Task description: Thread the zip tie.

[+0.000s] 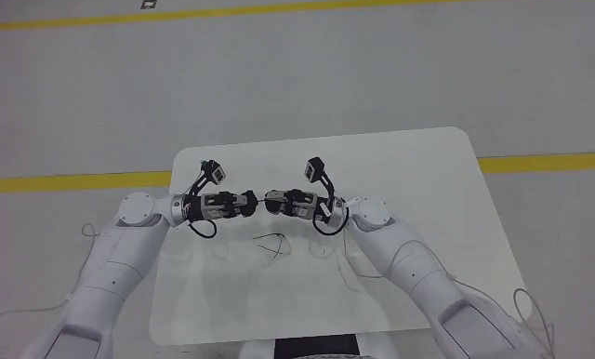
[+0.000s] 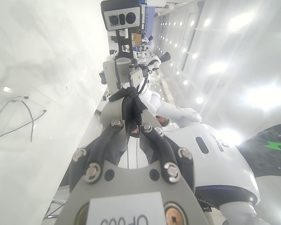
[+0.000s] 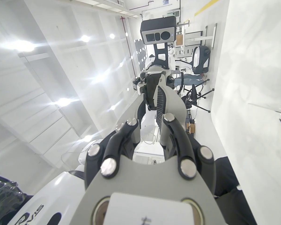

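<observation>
A grey floor crossed by yellow painted lines is surrounding a white, round-cornered table. Above the middle of the table the two arms are facing each other tip to tip. The left gripper is pinching its fingers together on a thin black plastic zip tie. The right gripper is pointing back at it, its fingers still part open and not yet closed on the tie. Which end the left one is holding is too small to tell. The tie is hanging clear of the table, between the two tips. Several spare ties, thin and dark, are lying loose on the table, a little nearer the robot than its middle.

By its look, the tie is going to handle as a very light, springy strip, stiff over a short length, floppy over a long one, and slick under the pads. It is calling for a hold close behind the pointed tail, so the tip is not wandering. The square head is wanting a firm pinch on its sides, leaving the slot open.
</observation>
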### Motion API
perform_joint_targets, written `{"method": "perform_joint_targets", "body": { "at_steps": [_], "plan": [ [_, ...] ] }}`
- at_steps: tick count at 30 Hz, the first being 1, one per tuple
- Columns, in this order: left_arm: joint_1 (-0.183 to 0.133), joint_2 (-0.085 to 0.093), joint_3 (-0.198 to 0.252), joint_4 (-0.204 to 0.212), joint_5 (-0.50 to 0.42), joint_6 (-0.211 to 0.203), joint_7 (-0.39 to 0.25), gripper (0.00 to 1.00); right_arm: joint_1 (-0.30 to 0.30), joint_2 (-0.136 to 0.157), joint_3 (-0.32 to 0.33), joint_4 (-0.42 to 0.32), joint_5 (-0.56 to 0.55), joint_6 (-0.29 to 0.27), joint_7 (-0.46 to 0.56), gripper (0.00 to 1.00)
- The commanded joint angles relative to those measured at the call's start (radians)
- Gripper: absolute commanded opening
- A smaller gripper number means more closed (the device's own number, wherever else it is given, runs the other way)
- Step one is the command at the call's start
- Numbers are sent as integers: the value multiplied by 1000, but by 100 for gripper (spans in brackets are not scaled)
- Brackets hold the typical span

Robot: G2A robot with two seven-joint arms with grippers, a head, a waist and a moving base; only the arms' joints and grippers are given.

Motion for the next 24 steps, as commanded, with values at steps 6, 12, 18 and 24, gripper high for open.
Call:
{"method": "perform_joint_targets", "body": {
  "at_steps": [6,12,18,24],
  "plan": [
    [0,0,0,0,0,0,0,0,-5,1,4,-10,-8,0,-3,13],
    [0,0,0,0,0,0,0,0,-10,1,7,-19,-14,0,-5,9],
    [0,0,0,0,0,0,0,0,-14,2,12,-28,-22,0,-8,4],
    [0,0,0,0,0,0,0,0,-18,2,14,-32,-28,0,-11,0]
  ]
}}
